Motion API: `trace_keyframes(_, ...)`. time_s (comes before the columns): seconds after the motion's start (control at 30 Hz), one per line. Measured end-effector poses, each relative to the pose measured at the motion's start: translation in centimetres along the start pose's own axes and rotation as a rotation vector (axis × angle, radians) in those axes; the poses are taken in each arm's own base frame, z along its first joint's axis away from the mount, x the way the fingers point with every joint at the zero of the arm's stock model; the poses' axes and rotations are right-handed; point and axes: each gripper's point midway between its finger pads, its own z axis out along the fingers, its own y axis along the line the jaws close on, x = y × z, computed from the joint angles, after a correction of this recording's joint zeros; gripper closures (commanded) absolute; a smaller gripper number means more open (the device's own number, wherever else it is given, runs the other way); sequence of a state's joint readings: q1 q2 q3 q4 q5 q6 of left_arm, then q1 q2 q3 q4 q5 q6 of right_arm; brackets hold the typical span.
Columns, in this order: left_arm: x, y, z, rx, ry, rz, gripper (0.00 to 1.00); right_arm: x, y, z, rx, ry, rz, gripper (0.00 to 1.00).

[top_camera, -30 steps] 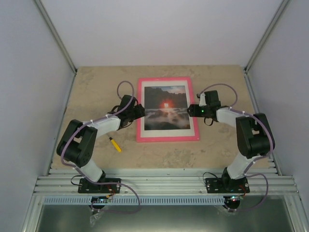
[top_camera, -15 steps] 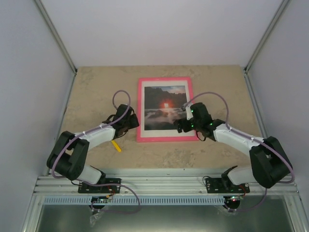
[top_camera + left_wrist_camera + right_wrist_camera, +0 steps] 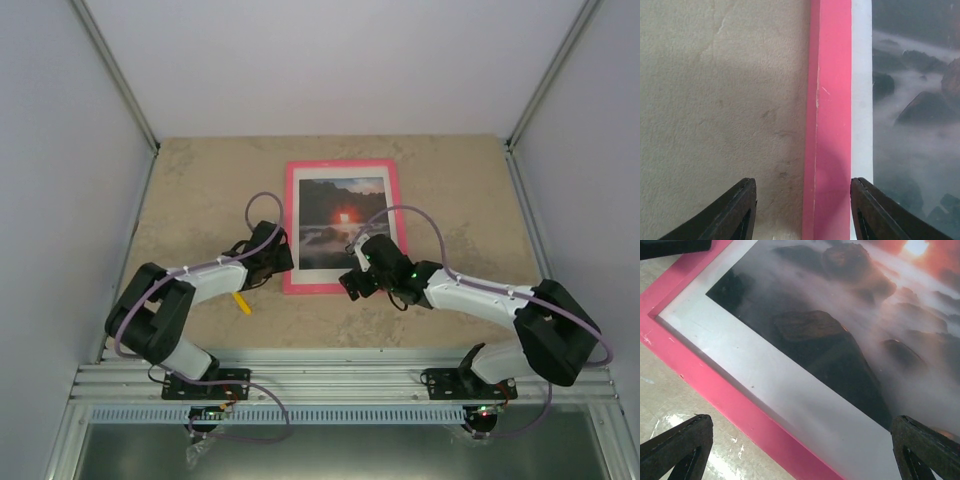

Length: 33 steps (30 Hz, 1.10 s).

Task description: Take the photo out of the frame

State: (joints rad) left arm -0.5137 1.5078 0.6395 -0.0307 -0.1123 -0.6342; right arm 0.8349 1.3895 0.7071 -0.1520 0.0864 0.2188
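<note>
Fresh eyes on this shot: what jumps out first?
The bright pink frame lying flat on the table, holding the photo with its red-orange sun above misty rocks. Both arms are open at it: the left end effector straddles the frame's left rail, the right end effector is over its near edge. A small yellow object lies left of the frame.

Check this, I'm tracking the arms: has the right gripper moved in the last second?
Yes. The right gripper went from the right side of the frame to its near edge.
</note>
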Motion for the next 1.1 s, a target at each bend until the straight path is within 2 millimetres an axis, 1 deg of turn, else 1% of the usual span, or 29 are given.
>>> trace_keyframes(0.17, 0.3, -0.1, 0.7, -0.014, 0.017, 0.019, 0.51, -0.1, 0.6, 0.4, 0.012, 0.007, -0.054, 0.02)
trace_keyframes(0.37, 0.4, -0.9, 1.3, -0.008, 0.029, 0.037, 0.59, 0.6, 1.6, 0.9, 0.014, 0.027, -0.128, 0.02)
trace_keyframes(0.53, 0.6, -1.1, 1.7, -0.010, 0.038, 0.039, 0.72, 0.8, 2.4, 1.0, 0.011, 0.031, -0.182, 0.02)
trace_keyframes(0.67, 0.5, -1.3, 1.7, -0.011, 0.035, 0.046, 0.83, 0.9, 2.8, 0.9, 0.018, 0.028, -0.224, 0.02)
trace_keyframes(0.8, 0.6, -1.0, 1.3, -0.032, 0.040, 0.058, 0.96, 1.0, 3.5, 0.8, 0.018, 0.025, -0.278, 0.02)
trace_keyframes(0.87, 0.7, -0.8, 1.0, -0.042, 0.048, 0.060, 1.00, 1.1, 4.0, 0.7, 0.019, 0.023, -0.307, 0.02)
trace_keyframes(1.0, 0.4, -0.6, 0.2, -0.059, 0.049, 0.064, 1.00, 1.3, 5.4, 0.4, 0.016, 0.015, -0.393, 0.02)
trace_keyframes(1.1, -0.3, -0.7, -0.8, -0.064, 0.034, 0.068, 1.00, 1.6, 6.5, 0.1, 0.023, 0.006, -0.451, 0.02)
